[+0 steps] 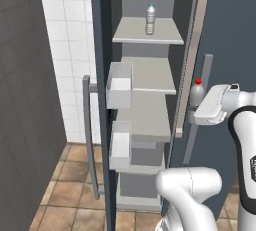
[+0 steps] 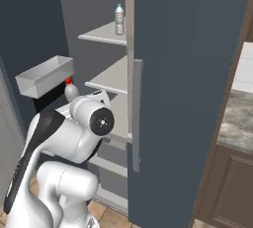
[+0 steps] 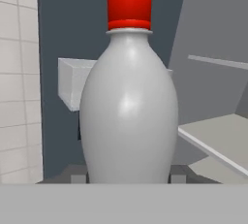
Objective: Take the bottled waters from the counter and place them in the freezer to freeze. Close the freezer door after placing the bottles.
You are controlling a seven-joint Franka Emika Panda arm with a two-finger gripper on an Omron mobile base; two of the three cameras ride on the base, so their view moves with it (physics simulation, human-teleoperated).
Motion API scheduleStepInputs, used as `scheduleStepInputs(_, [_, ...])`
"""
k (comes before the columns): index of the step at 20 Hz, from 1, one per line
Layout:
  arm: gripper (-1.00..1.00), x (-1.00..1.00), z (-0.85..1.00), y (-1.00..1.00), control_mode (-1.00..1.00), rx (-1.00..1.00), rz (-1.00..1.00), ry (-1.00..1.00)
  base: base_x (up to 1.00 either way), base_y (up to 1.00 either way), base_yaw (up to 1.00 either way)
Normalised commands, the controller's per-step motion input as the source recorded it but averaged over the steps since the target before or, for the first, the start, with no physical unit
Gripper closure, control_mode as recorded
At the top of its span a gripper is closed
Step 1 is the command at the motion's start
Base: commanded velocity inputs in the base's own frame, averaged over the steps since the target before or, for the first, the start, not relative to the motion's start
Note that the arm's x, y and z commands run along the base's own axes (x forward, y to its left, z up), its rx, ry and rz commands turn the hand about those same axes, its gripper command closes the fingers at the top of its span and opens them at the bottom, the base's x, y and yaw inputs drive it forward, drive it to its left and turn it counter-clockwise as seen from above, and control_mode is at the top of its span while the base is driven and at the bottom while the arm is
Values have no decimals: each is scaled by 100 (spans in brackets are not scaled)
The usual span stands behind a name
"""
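Note:
My gripper point(image 1: 193, 109) is shut on a red-capped bottled water point(image 1: 197, 93), held upright in front of the open freezer point(image 1: 150, 75). In the hand view this bottle point(image 3: 128, 111) stands close up between the fingertips point(image 3: 77, 177). From the right base view its red cap and shoulder point(image 2: 70, 90) peek out behind my arm. A second, teal-capped bottled water point(image 1: 150, 20) stands upright on an upper freezer shelf point(image 2: 119, 19). The freezer door point(image 1: 100, 75) is swung open to the left, edge-on, with white bins point(image 1: 120, 85) inside. A strip of counter point(image 2: 237, 118) lies far right.
A closed blue-grey door panel point(image 2: 188, 98) with a vertical bar handle point(image 2: 137, 113) stands right of the open compartment, close to my arm. A white tiled wall point(image 1: 65, 50) and a dark grey wall point(image 1: 25, 100) lie left. Brown cabinets point(image 2: 232, 182) sit under the counter.

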Motion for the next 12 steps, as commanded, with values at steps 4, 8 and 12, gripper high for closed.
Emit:
scheduleStepInputs(4, [100, 0, 0, 0, 100, 0, 0, 0, 42, 18, 0])
scheduleStepInputs(8, [100, 0, 0, 0, 100, 0, 0, 0, 41, 8, 0])
scheduleStepInputs(12, [100, 0, 0, 0, 100, 0, 0, 0, 44, 6, 0])
